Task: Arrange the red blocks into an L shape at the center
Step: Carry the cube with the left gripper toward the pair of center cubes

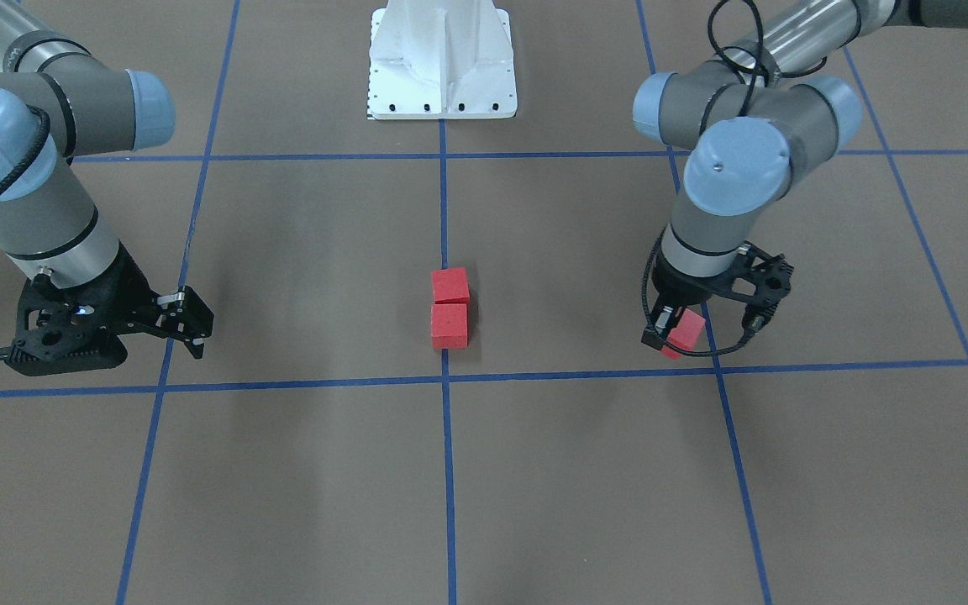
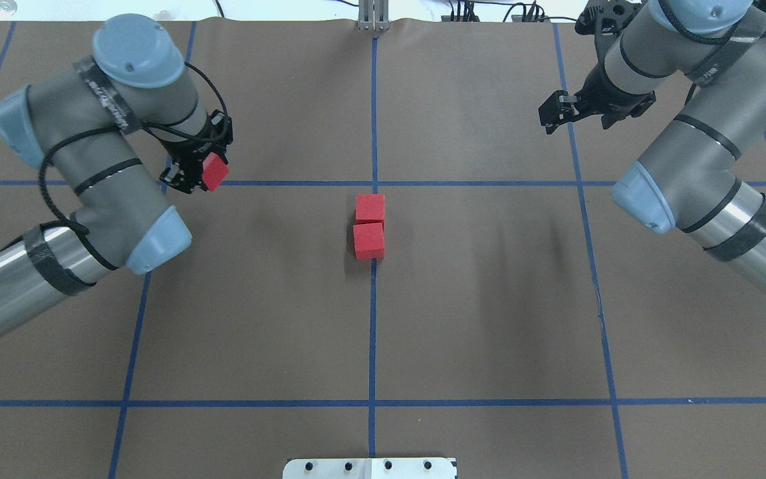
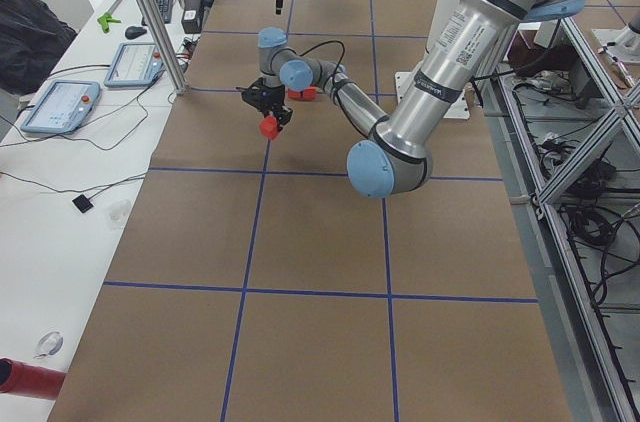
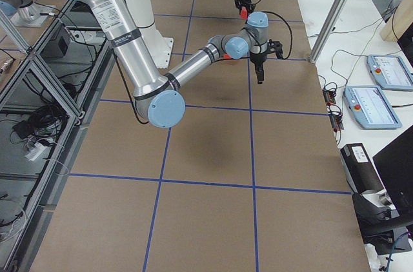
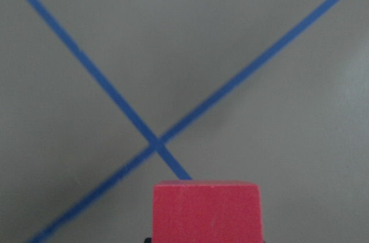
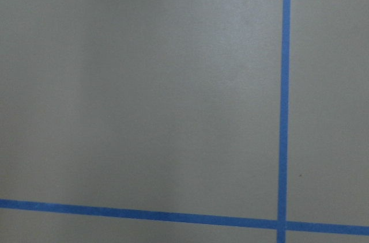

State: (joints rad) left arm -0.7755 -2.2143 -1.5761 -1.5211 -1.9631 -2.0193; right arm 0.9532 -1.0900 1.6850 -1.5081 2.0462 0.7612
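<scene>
Two red blocks [image 1: 450, 285] [image 1: 449, 325] lie touching end to end on the centre blue line, just on the robot's side of the centre crossing [image 1: 446, 378]. In the overhead view they are one block [image 2: 370, 207] and the other [image 2: 369, 240], near the crossing [image 2: 374, 183]. My left gripper [image 2: 205, 174] [image 1: 676, 334] is shut on the third red block [image 2: 215, 171] [image 1: 686, 329] and holds it above a tape crossing off to the side. The block fills the bottom of the left wrist view [image 5: 206, 211]. My right gripper [image 2: 551, 113] [image 1: 192, 326] is open and empty at the opposite side.
The white robot base plate [image 1: 442, 67] [image 2: 370, 468] stands at the robot's edge of the brown floor. Blue tape grid lines [image 6: 282, 99] cross the surface. Tablets and cables [image 3: 60, 102] lie on the white bench beyond the far edge.
</scene>
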